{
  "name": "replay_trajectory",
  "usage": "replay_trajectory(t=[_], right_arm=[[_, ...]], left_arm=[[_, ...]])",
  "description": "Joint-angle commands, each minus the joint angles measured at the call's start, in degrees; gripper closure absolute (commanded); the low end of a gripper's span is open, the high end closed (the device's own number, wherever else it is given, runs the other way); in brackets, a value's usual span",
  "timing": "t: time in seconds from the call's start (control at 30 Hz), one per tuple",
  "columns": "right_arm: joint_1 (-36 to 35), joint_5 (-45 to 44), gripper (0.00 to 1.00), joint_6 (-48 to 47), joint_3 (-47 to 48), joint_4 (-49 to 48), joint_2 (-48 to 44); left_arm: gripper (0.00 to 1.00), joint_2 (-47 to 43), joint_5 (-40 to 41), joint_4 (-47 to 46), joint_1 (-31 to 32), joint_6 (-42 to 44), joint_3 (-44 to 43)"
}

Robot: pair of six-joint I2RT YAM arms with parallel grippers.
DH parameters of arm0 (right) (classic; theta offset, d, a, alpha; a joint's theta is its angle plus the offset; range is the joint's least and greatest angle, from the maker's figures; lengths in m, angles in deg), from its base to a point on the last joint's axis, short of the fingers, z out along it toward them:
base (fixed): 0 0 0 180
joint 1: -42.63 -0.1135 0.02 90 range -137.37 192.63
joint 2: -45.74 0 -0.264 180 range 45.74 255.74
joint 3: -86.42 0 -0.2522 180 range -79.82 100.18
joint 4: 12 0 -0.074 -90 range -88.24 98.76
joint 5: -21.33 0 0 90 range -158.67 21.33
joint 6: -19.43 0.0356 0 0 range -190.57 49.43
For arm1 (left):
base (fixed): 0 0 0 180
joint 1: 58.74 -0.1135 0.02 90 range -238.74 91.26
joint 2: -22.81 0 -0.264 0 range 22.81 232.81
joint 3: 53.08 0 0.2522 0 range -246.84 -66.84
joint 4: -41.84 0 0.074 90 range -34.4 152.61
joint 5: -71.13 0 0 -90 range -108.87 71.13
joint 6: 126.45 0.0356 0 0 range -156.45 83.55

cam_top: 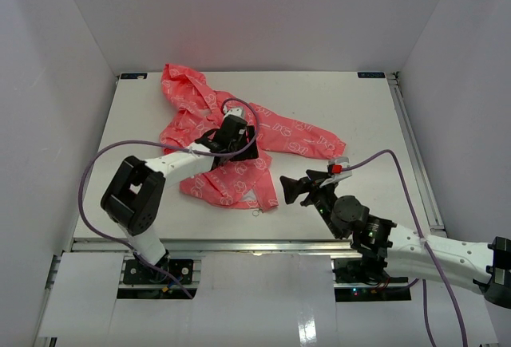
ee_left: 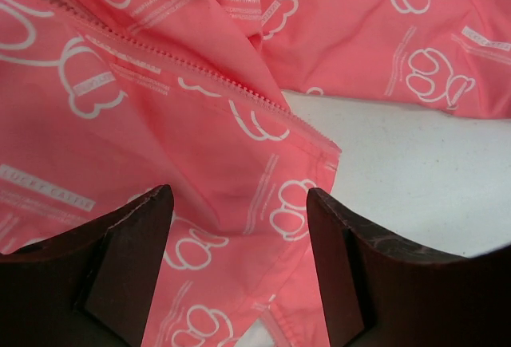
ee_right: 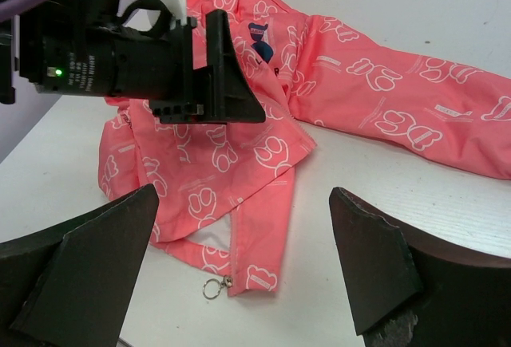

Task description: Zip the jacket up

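The coral-pink jacket (cam_top: 231,136) lies open and crumpled on the white table (cam_top: 359,108), hood at the far left, one sleeve stretched to the right. My left gripper (cam_top: 238,136) is open and hovers low over the jacket's front; in the left wrist view (ee_left: 239,195) a line of zipper teeth (ee_left: 207,76) runs diagonally just beyond its fingers. My right gripper (cam_top: 286,189) is open and empty, just right of the hem. In the right wrist view (ee_right: 243,195) the zipper slider with a metal ring pull (ee_right: 217,286) sits at the hem's bottom corner. The dark-blue logo (ee_right: 259,40) shows.
White walls enclose the table on three sides. A purple cable (cam_top: 88,179) loops from the left arm over the table's left side. A metal rail (cam_top: 415,147) runs along the right edge. Bare table (ee_right: 383,195) lies between hem and sleeve.
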Motion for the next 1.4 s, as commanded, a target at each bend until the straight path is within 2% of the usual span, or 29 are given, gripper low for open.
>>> replay_trajectory(t=[0.0, 0.03, 0.13, 0.17, 0.2, 0.27, 0.4, 0.53, 0.57, 0.6, 0.63, 0.67, 0.73, 0.77, 0.97, 1.0, 1.07, 1.1, 1.37], right_arm=[[-0.23, -1.23, 0.06, 0.78, 2.05, -1.27, -0.18], [-0.27, -1.17, 0.06, 0.83, 2.04, -1.22, -0.44], [-0.21, -0.89, 0.06, 0.91, 1.90, -1.08, -1.44], [-0.21, -0.77, 0.06, 0.94, 1.87, -1.01, -1.86], [-0.26, -0.60, 0.06, 0.99, 1.87, -0.89, -2.28], [-0.26, -0.32, 0.05, 1.19, 1.50, -0.82, -2.97], [-0.26, 0.22, 0.06, 1.66, 1.17, -1.22, -3.39], [-0.27, 1.08, 0.05, 1.65, 1.40, -1.52, -2.32], [-0.27, 1.14, 0.05, 1.40, 1.45, -1.67, -1.91], [-0.27, 0.87, 0.05, 1.13, 1.59, -1.74, -1.43], [-0.20, 0.14, 0.05, 0.95, 1.68, -1.75, -1.08], [-0.18, -0.38, 0.05, 0.85, 1.76, -1.75, -0.74], [-0.18, -0.56, 0.05, 0.54, 2.07, -1.68, -0.16], [-0.18, -0.52, 0.05, 0.48, 2.13, -1.66, 0.01], [-0.27, 0.06, 0.05, 0.65, 2.14, -1.67, -0.12], [-0.27, 0.26, 0.05, 0.72, 2.14, -1.74, -0.06], [-0.20, 0.88, 0.05, 0.81, 2.21, -1.68, 0.03], [-0.18, 1.06, 0.05, 0.88, 2.22, -1.61, 0.05], [-0.23, 0.39, 0.05, 0.91, 2.09, -1.40, -0.26]], left_arm=[[0.23, 4.25, -0.19, 2.75, 0.09, -0.84, -2.68], [0.27, 5.00, -0.19, 3.00, 0.06, -1.13, -2.98], [0.55, 7.79, -0.61, 4.68, -0.23, -1.34, -4.67], [0.70, 8.54, -0.75, 5.20, -0.28, -1.18, -5.19], [0.94, 8.85, -0.64, 5.80, -0.34, -0.94, -5.49], [1.00, 7.69, 0.66, 6.56, -0.26, -1.22, -5.02], [1.00, -1.44, 3.40, 6.10, -0.26, -1.56, -1.12], [0.99, -8.13, 0.82, 4.13, -0.66, 2.95, 2.60], [0.96, -9.67, 0.79, 4.58, -0.94, 3.49, 2.93], [0.76, -9.97, 0.86, 4.86, -1.42, 3.64, 3.07], [0.64, -10.22, -0.02, 4.83, -1.83, 3.80, 3.29], [0.66, -10.28, -1.21, 4.88, -1.93, 4.10, 3.42], [0.94, -10.84, -3.14, 4.76, -2.14, 4.26, 4.01], [1.00, -11.39, -3.93, 4.26, -2.19, 4.22, 4.60], [0.98, -15.61, -2.28, 2.51, -2.29, 2.85, 7.38], [0.76, -15.35, -3.01, 2.38, -2.35, 2.65, 7.18], [0.45, -13.35, -5.11, 1.85, -2.30, 2.10, 6.34], [0.39, -12.17, -5.70, 1.74, -2.28, 1.94, 5.85], [0.38, -0.41, -4.50, 3.18, -2.10, 0.19, -1.47]])
